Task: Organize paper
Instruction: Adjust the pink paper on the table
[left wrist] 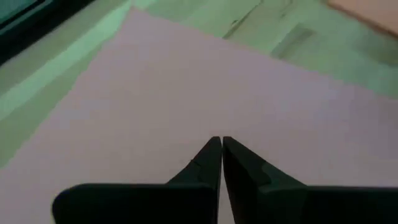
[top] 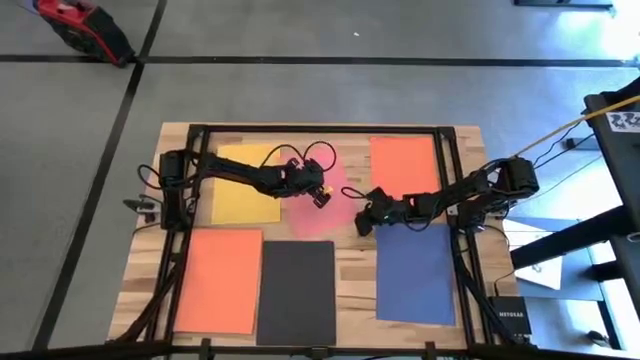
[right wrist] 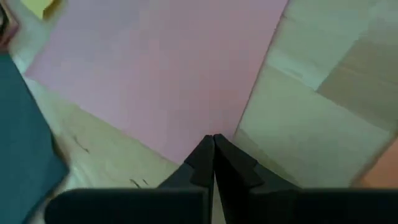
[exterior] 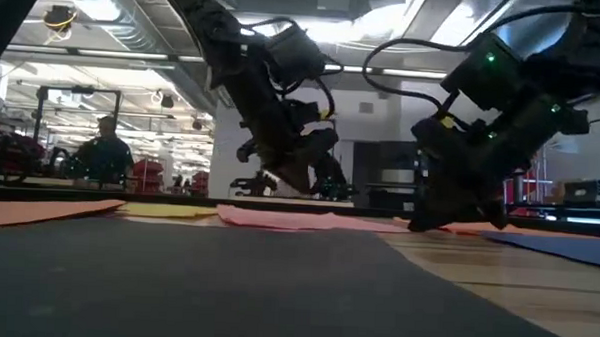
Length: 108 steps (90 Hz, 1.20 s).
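Where claws meet, pink paper [top: 315,205].

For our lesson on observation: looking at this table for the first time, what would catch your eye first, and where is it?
Two dark arms meet over a pink sheet at the table's middle: the left gripper just above it, fingers shut, and the right gripper, also shut, at its edge. Around it lie bright sheets: yellow and orange at the far side, another orange, black and dark blue at the near side.
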Tool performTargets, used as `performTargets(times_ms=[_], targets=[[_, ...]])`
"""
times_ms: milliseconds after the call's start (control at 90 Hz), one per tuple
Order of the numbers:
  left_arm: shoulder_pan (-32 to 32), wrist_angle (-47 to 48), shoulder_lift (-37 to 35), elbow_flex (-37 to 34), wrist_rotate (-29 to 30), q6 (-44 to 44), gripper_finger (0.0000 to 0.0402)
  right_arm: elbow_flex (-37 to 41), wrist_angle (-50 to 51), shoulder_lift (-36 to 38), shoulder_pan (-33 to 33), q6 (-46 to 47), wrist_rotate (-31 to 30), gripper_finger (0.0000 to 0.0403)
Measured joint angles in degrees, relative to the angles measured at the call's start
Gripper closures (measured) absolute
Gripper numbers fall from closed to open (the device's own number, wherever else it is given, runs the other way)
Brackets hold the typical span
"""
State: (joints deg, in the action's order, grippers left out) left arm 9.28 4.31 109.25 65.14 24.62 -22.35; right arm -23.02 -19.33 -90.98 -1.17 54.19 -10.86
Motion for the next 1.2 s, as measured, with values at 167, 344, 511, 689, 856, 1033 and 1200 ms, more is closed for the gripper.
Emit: performTargets(times_ms=[167, 344, 511, 689, 856, 1033, 1200], targets=[[-2.5, -0.8, -0.4, 0.0, 1.8, 0.3, 0.0402, -0.3, -2.8, 0.2, 0.0, -2.9, -1.9, 0.0403], [-4.9, -0.9, -3.1, 0.0, 4.9, 1.5, 0.0402, -2.8, -1.9, 0.7, 0.0, -11.2, -0.9, 0.0403], [-7.3, -0.7, -7.0, 0.0, 5.4, 1.9, 0.0402, -6.4, 0.8, 0.9, 0.0, -20.9, 1.9, 0.0403], [-11.5, -0.6, -11.1, 0.0, 9.1, 2.6, 0.0402, -14.1, 13.9, 1.1, 0.5, -33.4, 1.5, 0.0394], [-14.8, -1.8, -12.5, 0.0, 10.4, 1.6, 0.0402, -21.6, 24.1, -0.7, 3.4, -43.9, -0.1, 0.0357], [-16.8, -12.6, -12.5, -5.6, 10.2, 0.6, 0.0402, -25.5, 26.1, -1.8, 8.0, -51.4, 1.2, 0.0325], [-18.1, -31.5, -12.4, -15.5, 6.5, -1.0, 0.0402, -26.1, 26.0, -1.8, 13.0, -54.4, 5.7, 0.0366]])
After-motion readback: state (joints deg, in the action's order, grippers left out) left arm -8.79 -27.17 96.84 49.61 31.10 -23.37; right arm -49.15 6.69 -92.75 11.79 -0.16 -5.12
